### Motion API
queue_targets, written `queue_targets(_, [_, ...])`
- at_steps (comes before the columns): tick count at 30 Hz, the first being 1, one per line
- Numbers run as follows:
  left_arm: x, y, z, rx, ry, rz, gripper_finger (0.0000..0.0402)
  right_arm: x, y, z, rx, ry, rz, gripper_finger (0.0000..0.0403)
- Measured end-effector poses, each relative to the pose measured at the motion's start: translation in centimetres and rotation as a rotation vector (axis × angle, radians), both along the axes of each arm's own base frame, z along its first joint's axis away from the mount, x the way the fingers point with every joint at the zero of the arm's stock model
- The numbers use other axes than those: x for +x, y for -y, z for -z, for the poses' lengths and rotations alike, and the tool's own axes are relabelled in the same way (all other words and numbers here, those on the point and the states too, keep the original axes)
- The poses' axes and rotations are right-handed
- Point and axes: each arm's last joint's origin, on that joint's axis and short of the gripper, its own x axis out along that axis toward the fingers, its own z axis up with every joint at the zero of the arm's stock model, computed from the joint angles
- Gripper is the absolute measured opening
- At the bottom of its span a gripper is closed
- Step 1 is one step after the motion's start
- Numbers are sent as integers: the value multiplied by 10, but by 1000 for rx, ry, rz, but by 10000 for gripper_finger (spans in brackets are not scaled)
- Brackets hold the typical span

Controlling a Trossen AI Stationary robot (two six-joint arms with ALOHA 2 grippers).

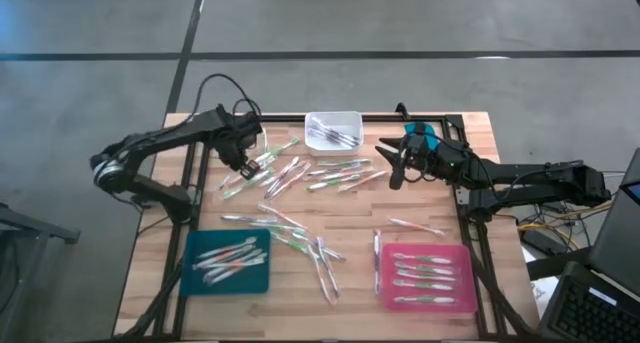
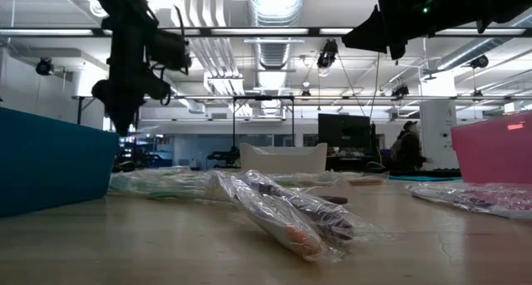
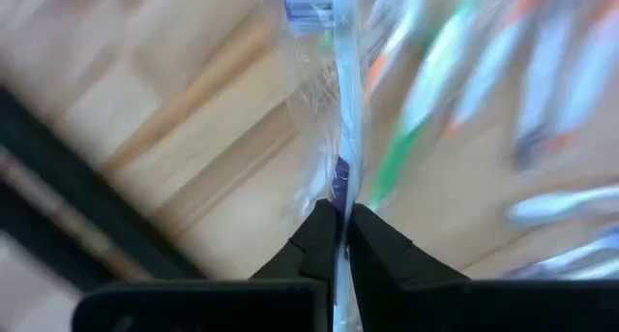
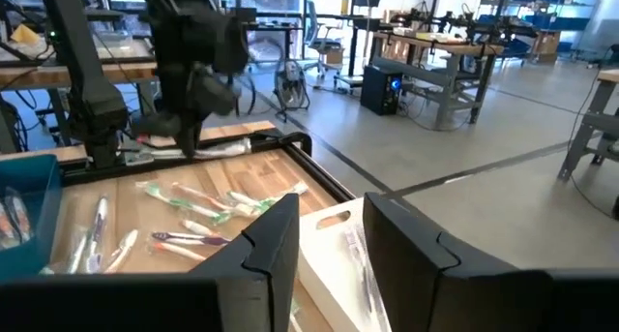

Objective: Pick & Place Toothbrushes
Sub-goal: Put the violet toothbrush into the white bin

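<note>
Several toothbrushes in clear wrappers lie scattered on the wooden table (image 1: 300, 198), most of them around its middle (image 1: 335, 173). My left gripper (image 1: 243, 163) points down over the far left part of the table and is shut on one wrapped toothbrush (image 3: 338, 90). In the low view that gripper (image 2: 122, 129) stands well above the tabletop. My right gripper (image 1: 385, 165) is level beside the white bin (image 1: 333, 130), pointing toward the table's left. It is open (image 4: 334, 245), with nothing between its fingers. My left gripper pinches the wrapped toothbrush between its two fingertips (image 3: 319, 230), on the handle (image 3: 340, 192), from above. The toothbrush runs straight on from the fingertips, and its blue bristle head (image 3: 309, 3) is at the far end. I cannot tell whether that end touches the table.
A teal tray (image 1: 205, 278) with toothbrushes sits at the near left and a pink tray (image 1: 455, 255) with several more at the near right. The white bin holds a few. A black frame (image 1: 300, 116) edges the table, and cables lie at the right.
</note>
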Motion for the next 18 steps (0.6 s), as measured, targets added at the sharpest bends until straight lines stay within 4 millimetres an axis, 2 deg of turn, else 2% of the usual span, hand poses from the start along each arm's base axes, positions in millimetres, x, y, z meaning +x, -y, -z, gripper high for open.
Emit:
queue_targets(8, [9,9,-21,114,374,86,21,0,0,3,-1,-32,0,132])
queue_targets(18, [54,31,-24,284,839,319,21,0,0,4,1,-37,-4,146])
